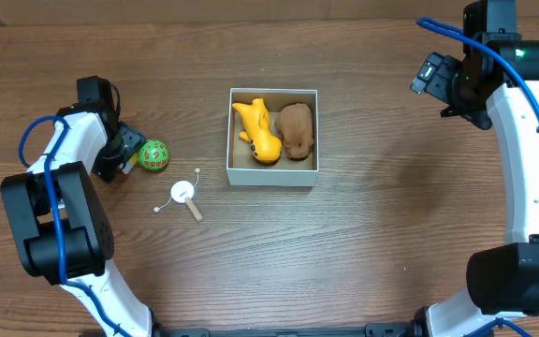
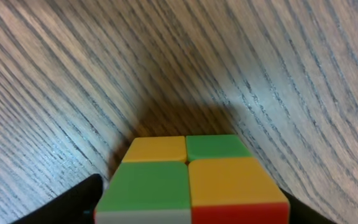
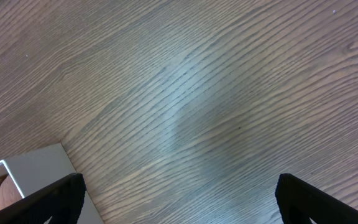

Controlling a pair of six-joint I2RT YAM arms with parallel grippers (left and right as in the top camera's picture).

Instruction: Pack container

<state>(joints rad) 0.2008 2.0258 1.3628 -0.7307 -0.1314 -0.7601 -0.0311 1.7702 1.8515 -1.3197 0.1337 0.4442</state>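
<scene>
The left end effector [image 1: 124,148] is closing around a multicoloured cube [image 2: 188,180], low over the surface [image 1: 372,243]. Just to its right lie a green ball [image 1: 154,155] and, nearer the arm's base, a white spinner toy [image 1: 183,194], both unpacked. Well beyond them, the container [image 1: 271,176] holds a yellow toy [image 1: 258,131] and a brown toy [image 1: 297,131]. The right end effector [image 1: 435,77], past the container, hangs released and empty. By my count, two are packed and three remain.
</scene>
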